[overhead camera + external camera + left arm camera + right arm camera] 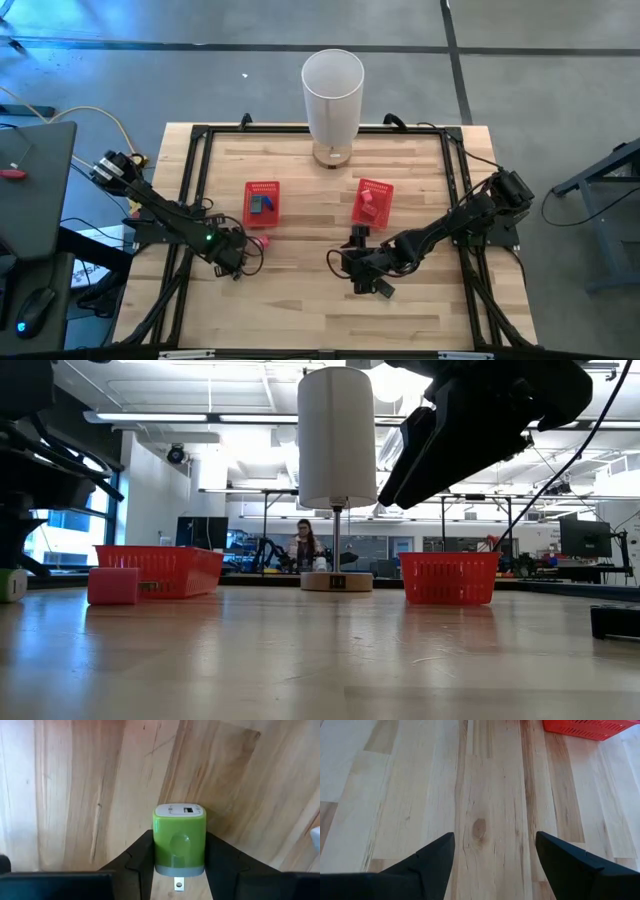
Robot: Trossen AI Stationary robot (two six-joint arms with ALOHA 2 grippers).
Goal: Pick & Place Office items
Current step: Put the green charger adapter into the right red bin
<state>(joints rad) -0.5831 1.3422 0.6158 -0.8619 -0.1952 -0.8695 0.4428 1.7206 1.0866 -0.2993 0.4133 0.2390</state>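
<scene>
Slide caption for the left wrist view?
Left gripper closed on a green USB wall charger above the wooden table.

Two red mesh baskets (262,202), one white cylinder (332,95), perhaps seven small office items (179,839)

The left arm is being reached low across the table's left side, its left gripper (180,870) being closed on something between its fingers. The right arm is being stretched inward, the right gripper (495,865) being held apart.
</scene>
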